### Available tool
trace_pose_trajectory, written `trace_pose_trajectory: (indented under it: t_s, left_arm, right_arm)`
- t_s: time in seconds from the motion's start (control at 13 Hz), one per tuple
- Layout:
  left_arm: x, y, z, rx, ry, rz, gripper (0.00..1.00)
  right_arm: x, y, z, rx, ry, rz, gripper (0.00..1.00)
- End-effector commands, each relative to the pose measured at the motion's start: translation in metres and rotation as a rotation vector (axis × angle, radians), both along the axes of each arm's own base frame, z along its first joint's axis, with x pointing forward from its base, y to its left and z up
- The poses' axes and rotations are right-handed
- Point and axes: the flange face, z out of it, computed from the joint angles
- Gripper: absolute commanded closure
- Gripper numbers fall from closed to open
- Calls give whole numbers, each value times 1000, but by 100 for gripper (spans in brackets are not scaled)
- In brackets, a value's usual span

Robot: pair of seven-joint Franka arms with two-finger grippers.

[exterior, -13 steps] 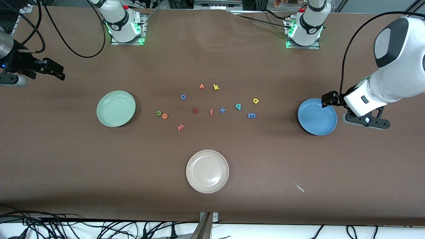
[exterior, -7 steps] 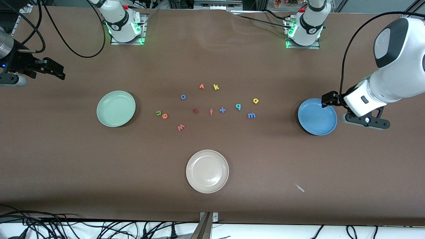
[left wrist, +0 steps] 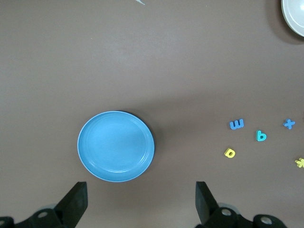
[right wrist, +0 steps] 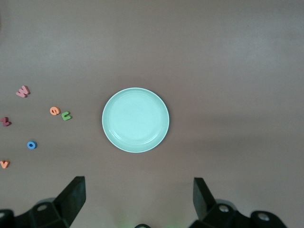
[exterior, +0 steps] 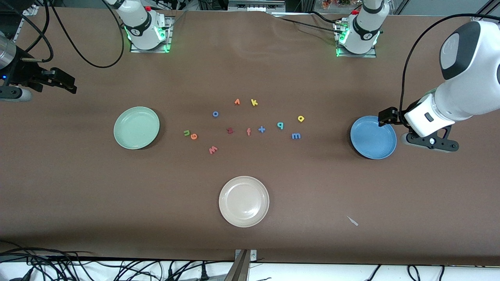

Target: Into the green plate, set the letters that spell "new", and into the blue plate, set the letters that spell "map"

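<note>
The green plate (exterior: 136, 127) lies toward the right arm's end, the blue plate (exterior: 373, 137) toward the left arm's end. Between them lie the green n (exterior: 186, 132), orange e (exterior: 193, 136), salmon w (exterior: 213, 149), blue m (exterior: 296, 136), yellow a (exterior: 300, 118) and teal p (exterior: 280, 125). My left gripper (exterior: 384, 118) hangs open and empty over the blue plate's (left wrist: 116, 146) edge. My right gripper (exterior: 70, 84) waits open and empty above the table, away from the green plate (right wrist: 135, 119). Nothing sits between the fingers of the left gripper (left wrist: 141, 190) or the right gripper (right wrist: 138, 185).
A cream-white plate (exterior: 243, 201) lies nearer the front camera. Other letters sit among the task's letters: dark red z (exterior: 229, 130), salmon f (exterior: 248, 132), blue plus-shaped piece (exterior: 261, 129), blue o (exterior: 215, 114), orange v (exterior: 237, 102), yellow k (exterior: 254, 102). A small scrap (exterior: 352, 221) lies on the table.
</note>
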Motion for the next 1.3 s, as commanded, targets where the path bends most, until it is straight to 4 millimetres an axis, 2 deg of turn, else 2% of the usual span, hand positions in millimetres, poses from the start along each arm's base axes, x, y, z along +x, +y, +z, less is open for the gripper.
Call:
trace_pose_trajectory:
  t_s: [0.0,0.23,0.38,0.54,0.69,0.84,1.0,1.07,1.23]
  left_arm:
    - [-4,-1,1,-31,-4,-4,0]
    - [-4,-1,1,-31,-4,-2,0]
    - [-4,-1,1,-31,-4,-2,0]
    - [-4,-1,1,-31,-4,-2,0]
    - [-4,-1,1,-31,-4,-1,0]
    - [-4,-1,1,-31,-4,-1,0]
    - [-4,-2,1,-31,-4,-1,0]
    - [-4,-2,1,-31,-4,-1,0]
    - [-4,-2,1,-31,-4,-1,0]
  right_arm:
    - [-4,0,6,11,11,-15,0]
    - [-7,2,5,12,19,-35,0]
    - [-11,5,2,-2,49,-139,0]
    - [-15,8,-6,-17,88,-221,0]
    - [-17,7,-14,-19,112,-215,0]
    - [-21,10,-39,-27,193,-226,0]
    - [-21,19,-54,-32,210,-209,0]
    - [-24,22,-75,-38,210,-225,0]
    - [-30,57,-103,-55,142,-261,0]
